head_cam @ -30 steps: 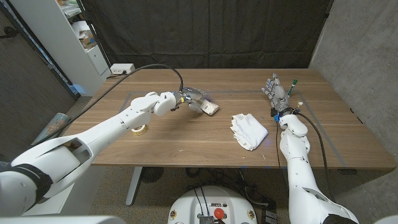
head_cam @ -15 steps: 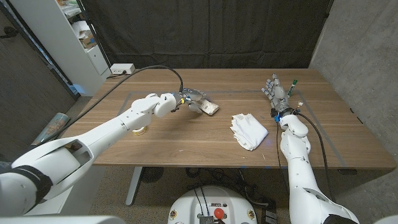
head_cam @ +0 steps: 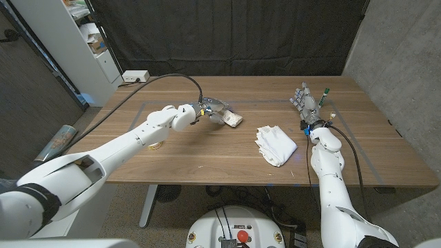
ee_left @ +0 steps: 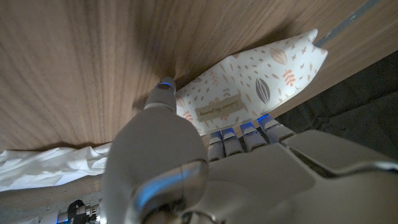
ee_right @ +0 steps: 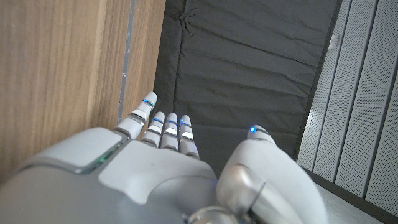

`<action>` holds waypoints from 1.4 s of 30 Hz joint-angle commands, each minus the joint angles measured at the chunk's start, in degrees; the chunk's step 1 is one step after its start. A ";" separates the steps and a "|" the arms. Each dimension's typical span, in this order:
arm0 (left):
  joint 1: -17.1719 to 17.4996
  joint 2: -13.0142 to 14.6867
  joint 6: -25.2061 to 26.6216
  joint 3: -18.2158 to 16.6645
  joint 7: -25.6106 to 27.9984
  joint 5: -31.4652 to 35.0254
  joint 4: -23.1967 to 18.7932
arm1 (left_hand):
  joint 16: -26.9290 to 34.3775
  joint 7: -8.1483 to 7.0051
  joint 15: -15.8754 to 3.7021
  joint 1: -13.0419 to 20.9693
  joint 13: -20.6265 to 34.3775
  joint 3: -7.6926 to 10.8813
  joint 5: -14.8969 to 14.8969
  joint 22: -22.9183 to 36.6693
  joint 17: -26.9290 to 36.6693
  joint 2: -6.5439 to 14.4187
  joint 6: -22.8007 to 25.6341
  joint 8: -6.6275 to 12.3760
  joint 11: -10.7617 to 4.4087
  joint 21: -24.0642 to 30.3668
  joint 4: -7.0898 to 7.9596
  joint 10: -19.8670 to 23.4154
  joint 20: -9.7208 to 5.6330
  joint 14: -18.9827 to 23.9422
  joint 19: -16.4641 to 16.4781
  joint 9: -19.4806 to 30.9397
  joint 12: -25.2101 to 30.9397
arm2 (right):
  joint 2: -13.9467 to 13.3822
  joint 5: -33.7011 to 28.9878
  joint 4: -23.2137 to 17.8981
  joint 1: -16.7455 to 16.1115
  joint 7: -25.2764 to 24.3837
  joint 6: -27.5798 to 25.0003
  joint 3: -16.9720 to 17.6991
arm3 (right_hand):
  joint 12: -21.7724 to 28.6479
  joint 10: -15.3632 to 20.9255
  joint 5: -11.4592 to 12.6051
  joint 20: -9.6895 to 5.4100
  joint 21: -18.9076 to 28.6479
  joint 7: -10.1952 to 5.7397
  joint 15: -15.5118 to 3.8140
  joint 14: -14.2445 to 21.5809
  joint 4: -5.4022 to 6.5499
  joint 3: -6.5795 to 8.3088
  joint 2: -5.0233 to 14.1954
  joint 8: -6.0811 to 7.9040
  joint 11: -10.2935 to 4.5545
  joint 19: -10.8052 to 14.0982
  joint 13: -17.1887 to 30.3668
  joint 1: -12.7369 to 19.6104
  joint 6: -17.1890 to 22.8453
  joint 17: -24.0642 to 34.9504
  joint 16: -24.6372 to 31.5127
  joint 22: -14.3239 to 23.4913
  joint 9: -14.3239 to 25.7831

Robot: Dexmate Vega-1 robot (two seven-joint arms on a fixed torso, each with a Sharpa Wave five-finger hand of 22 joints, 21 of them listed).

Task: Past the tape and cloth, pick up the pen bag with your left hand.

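Observation:
The pen bag point(head_cam: 233, 119) is a cream pouch with a leaf print, at the table's back middle. My left hand point(head_cam: 209, 109) grips its near end. In the left wrist view the thumb point(ee_left: 163, 93) presses one side of the pen bag point(ee_left: 249, 90) and the fingers wrap the other; my left hand point(ee_left: 205, 174) shows below it. A shadow lies under the bag, and I cannot tell whether it is off the wood. The white cloth point(head_cam: 275, 144) lies crumpled to its right. The tape roll point(head_cam: 155, 144) sits half hidden behind my left forearm. My right hand point(head_cam: 306, 102) stands upright, fingers apart, holding nothing.
A black cable point(head_cam: 176, 74) arcs from the front left to my left wrist. A white power strip point(head_cam: 135, 76) lies at the table's back left corner, with shelving point(head_cam: 93, 38) beyond it. A dark curtain hangs behind the table. The cloth point(ee_left: 50, 165) is near the bag.
My left forearm has shifted slightly and now covers more of the tape roll. The pen bag and my right hand have barely moved.

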 commanded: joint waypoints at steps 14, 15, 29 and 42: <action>0.14 -1.61 1.11 0.70 5.78 -0.64 2.95 | 0.34 -0.53 -1.55 3.30 0.25 0.73 -1.31 0.43 0.18 1.26 4.00 0.65 -0.58 0.84 -0.52 3.93 -0.47 4.14 3.68 0.39 0.70 | -0.15 -0.01 0.93 0.63 0.45 0.30 0.48 | 0.08 0.79 0.26 0.03 -0.37 0.04 0.25 0.52 -0.08 -0.15 0.33 0.14 -0.05 0.53 0.03 0.44 0.49 0.05 0.17 0.26 0.02; 0.15 -1.65 1.04 0.70 5.97 -0.77 3.05 | 0.45 -0.63 -1.63 3.71 0.26 0.83 -1.49 0.44 0.19 1.44 4.35 0.65 -0.68 0.91 -0.60 4.19 -0.50 4.85 4.07 0.40 0.69 | -0.14 0.03 1.00 0.66 0.51 0.32 0.51 | 0.08 0.79 0.26 0.06 -0.40 0.04 0.22 0.49 -0.08 -0.16 0.33 0.13 -0.06 0.53 0.03 0.44 0.48 0.05 0.16 0.26 0.02; 0.17 -2.48 1.05 1.07 8.91 -1.27 4.40 | 0.91 -0.60 -2.48 6.80 0.30 1.75 -3.02 0.57 0.27 2.71 8.60 1.23 -0.96 1.68 -0.97 8.08 -0.82 9.49 7.59 0.47 1.23 | -0.05 -0.03 0.85 0.60 0.59 0.29 0.59 | 0.06 0.81 0.29 0.06 -0.67 0.06 0.22 0.52 -0.11 -0.24 0.39 0.13 -0.04 0.67 0.03 0.45 0.48 0.05 0.14 0.27 0.02; -0.29 -3.11 0.98 1.29 10.09 -2.21 6.14 | 1.39 -1.15 -3.61 9.49 0.38 2.74 -5.67 0.70 0.35 4.02 13.75 2.00 -1.71 2.77 -1.07 12.75 -0.84 14.50 11.75 0.53 1.88 | -0.12 -0.23 1.63 1.27 0.51 0.33 0.65 | 0.05 0.84 0.31 0.07 -0.92 0.05 0.13 0.59 -0.13 -0.32 0.44 0.12 -0.08 0.79 0.04 0.46 0.48 0.05 0.14 0.28 0.02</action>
